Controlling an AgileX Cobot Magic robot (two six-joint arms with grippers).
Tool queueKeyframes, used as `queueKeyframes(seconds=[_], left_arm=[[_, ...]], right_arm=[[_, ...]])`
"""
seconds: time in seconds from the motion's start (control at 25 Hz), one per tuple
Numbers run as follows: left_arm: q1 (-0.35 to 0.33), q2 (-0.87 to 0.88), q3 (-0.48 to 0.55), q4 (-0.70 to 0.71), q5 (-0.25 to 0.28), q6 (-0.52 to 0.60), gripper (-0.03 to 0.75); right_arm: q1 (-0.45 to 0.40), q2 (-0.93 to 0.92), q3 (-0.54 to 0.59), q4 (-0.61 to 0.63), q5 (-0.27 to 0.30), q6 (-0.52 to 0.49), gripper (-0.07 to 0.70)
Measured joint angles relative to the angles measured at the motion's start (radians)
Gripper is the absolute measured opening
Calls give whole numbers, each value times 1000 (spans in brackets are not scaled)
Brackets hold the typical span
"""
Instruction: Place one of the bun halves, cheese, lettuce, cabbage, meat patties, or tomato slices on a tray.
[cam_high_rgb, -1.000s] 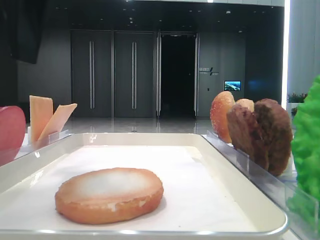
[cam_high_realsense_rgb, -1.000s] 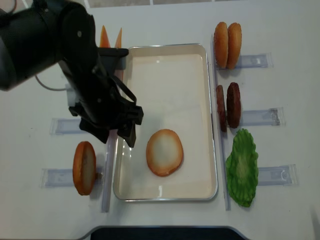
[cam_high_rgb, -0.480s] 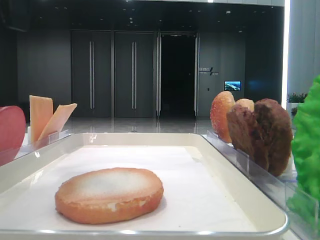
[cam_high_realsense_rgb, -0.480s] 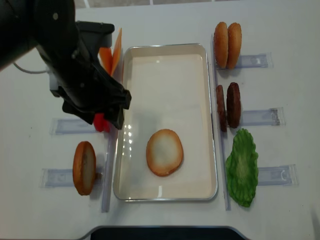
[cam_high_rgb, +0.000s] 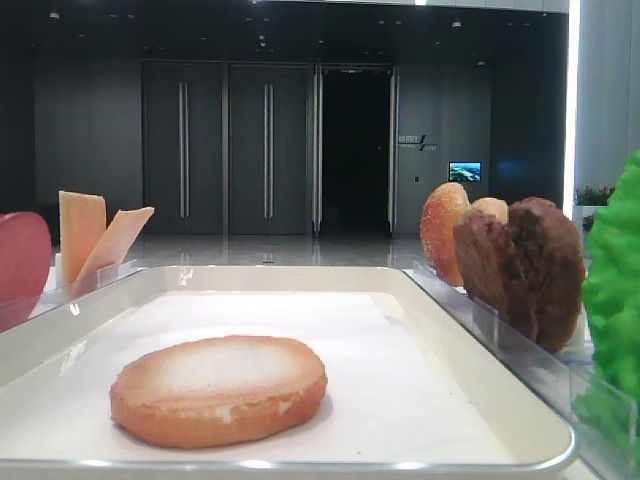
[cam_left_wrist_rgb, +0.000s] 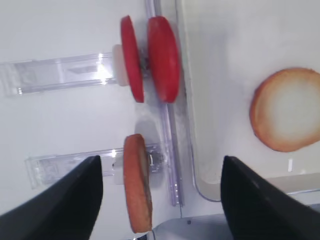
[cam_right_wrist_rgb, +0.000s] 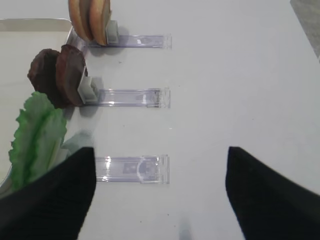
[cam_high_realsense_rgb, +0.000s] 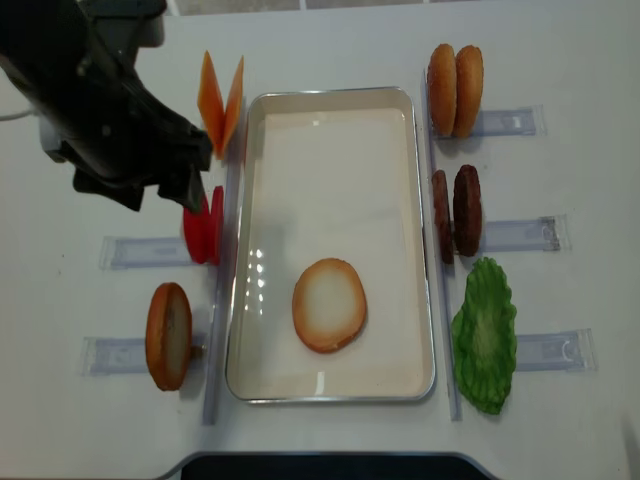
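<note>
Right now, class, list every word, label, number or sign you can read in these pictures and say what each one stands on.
Wall sign beside the dark doorway: lettering there, too small and blurred to read.
Lit screen on the far wall: content too small to read.
Tray, food pieces, clear holders: no text visible.

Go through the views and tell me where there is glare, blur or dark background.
Overhead view: bright glints on the tray liner near its left rim. Low front view: dark hall behind, bun half sharp, lettuce blurred at the right edge. Left wrist view: soft focus, glare on the clear holder. Right wrist view: dark, blurred jaws in the foreground.
</note>
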Motion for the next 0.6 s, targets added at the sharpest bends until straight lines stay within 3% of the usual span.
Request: queueKeyframes(seconds=[0.6], left_arm=[[315, -1, 0, 68, 1, 149, 557]], right_arm=[[0, 0, 0, 0, 0, 0, 541]])
